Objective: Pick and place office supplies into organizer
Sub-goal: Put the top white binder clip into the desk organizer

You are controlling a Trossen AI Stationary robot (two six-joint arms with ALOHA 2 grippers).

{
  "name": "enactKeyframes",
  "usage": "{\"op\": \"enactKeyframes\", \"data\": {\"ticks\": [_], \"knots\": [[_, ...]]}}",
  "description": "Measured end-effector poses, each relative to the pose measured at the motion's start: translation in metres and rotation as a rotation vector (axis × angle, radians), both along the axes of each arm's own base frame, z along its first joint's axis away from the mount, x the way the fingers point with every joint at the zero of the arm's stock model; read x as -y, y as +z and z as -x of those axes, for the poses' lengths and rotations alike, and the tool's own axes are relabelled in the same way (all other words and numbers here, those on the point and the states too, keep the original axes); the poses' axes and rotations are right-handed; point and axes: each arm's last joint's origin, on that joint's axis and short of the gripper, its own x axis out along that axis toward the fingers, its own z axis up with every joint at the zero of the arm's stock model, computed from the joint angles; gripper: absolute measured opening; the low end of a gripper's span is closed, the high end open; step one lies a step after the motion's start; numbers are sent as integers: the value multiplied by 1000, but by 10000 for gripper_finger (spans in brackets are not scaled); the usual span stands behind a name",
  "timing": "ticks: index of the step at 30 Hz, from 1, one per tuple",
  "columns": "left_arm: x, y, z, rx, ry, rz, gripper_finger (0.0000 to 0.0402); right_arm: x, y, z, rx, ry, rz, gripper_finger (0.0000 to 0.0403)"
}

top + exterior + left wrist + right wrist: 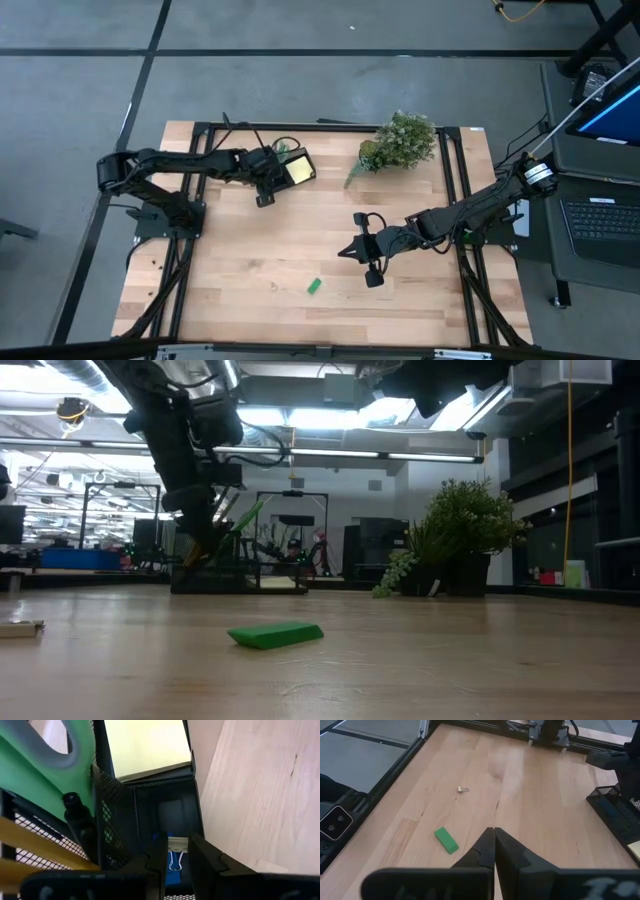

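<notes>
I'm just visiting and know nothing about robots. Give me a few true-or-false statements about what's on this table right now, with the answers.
1. The small green block lies on the bare table, outside the organizer. True.
2. The right gripper has its fingers spread wide. False: they are shut together, holding nothing.
3. The left gripper is at the organizer, fingers slightly apart. True.
4. The sticky-note pad lies loose beside the plant. False: it sits in an organizer compartment.
5. The green-handled scissors stand in the organizer. True.
</notes>
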Motion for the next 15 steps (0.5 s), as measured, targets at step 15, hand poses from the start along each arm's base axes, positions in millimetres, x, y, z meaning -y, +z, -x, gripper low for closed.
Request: {"op": "enactKeyframes", "data": {"ticks": [15], "knots": [[-3, -8, -6, -2, 6, 1, 90, 0, 0, 0, 2, -1, -2, 10]]}}
